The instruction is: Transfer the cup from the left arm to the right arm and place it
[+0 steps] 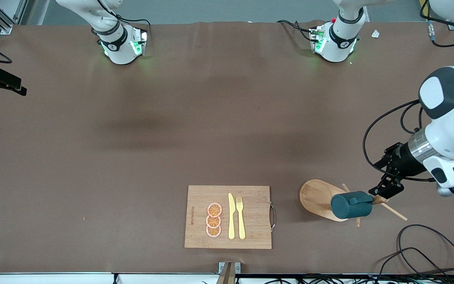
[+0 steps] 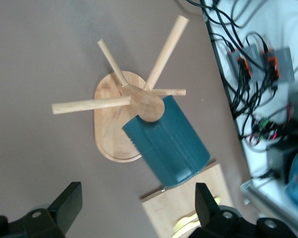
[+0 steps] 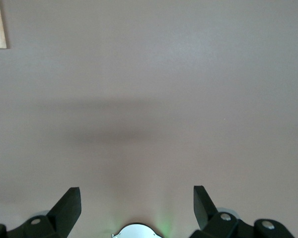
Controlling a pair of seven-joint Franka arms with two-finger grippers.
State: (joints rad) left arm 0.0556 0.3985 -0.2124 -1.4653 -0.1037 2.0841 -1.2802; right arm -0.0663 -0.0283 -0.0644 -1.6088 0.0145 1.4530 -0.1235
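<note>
The dark teal cup (image 1: 351,205) hangs tilted on a peg of the wooden peg stand (image 1: 317,196), near the front camera toward the left arm's end of the table. My left gripper (image 1: 381,192) hovers beside the cup, open, with nothing between its fingers. In the left wrist view the cup (image 2: 169,144) sits over the stand's oval base (image 2: 109,141), ahead of the open left gripper (image 2: 137,208) and apart from it. My right gripper (image 3: 136,203) stands open over bare brown table near its own base; it shows at the left edge of the front view.
A wooden cutting board (image 1: 229,217) holds orange slices (image 1: 213,220), a yellow knife (image 1: 231,216) and fork (image 1: 240,217), beside the stand toward the right arm's end. Black cables (image 1: 420,252) lie near the table's front edge. The right arm's base (image 3: 136,232) shows under its gripper.
</note>
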